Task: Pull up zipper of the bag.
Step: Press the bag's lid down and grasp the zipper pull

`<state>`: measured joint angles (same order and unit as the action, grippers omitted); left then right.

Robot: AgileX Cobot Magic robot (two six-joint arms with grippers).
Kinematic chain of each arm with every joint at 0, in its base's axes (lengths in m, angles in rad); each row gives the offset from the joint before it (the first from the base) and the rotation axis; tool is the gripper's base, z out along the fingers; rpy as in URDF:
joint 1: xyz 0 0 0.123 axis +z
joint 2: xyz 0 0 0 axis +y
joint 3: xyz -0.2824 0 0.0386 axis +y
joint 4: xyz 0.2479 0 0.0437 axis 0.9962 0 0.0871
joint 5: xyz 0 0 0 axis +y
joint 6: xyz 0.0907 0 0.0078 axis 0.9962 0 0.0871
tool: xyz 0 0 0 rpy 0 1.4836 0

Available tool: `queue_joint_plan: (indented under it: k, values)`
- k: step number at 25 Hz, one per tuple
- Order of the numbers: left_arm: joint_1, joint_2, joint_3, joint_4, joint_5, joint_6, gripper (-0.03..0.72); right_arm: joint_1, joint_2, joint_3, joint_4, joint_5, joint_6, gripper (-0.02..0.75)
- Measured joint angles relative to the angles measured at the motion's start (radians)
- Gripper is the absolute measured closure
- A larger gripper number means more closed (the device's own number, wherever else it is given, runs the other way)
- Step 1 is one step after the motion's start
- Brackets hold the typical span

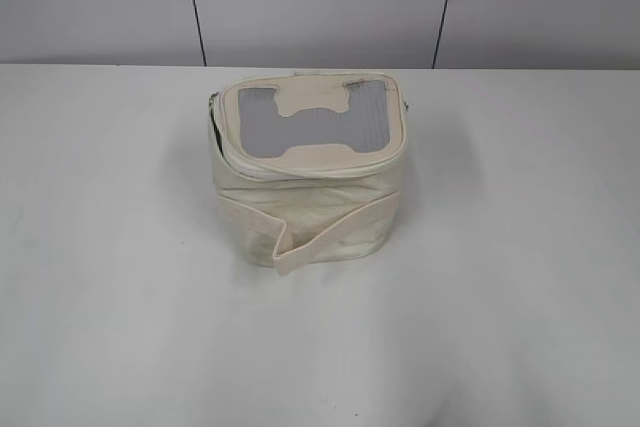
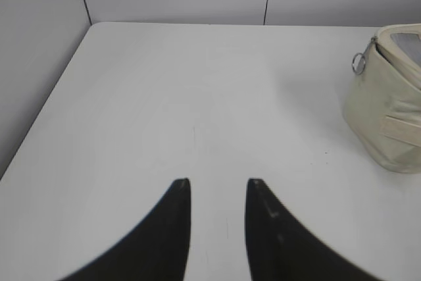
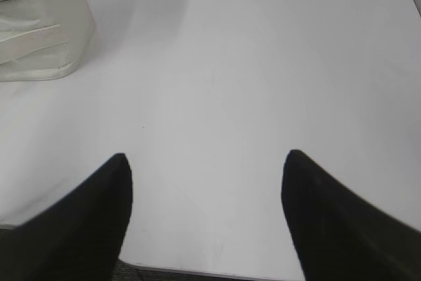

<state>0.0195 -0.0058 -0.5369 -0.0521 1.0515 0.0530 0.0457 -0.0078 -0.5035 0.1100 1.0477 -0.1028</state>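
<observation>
Both the left end effector and right end effector hover apart over bare tabletop, nothing gripped; approach pending, next reaching the bag at 12 o'clock centre, pinching a ring pull on the zipper

A small boxy cream bag stands upright at the middle of the white desk, cream top with an H-shaped grey mesh patch, wide strap across its front. Its zipper rims the lid; silver ring pulls hang at either side.
</observation>
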Motion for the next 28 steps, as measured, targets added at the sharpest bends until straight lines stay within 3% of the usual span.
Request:
queue_joint_plan:
  k: [28]
  values:
    - [0.000, 0.009, 0.000, -0.001, -0.001, 0.000, 0.461, 0.000, 0.000, 0.000, 0.000, 0.000, 0.000, 0.178]
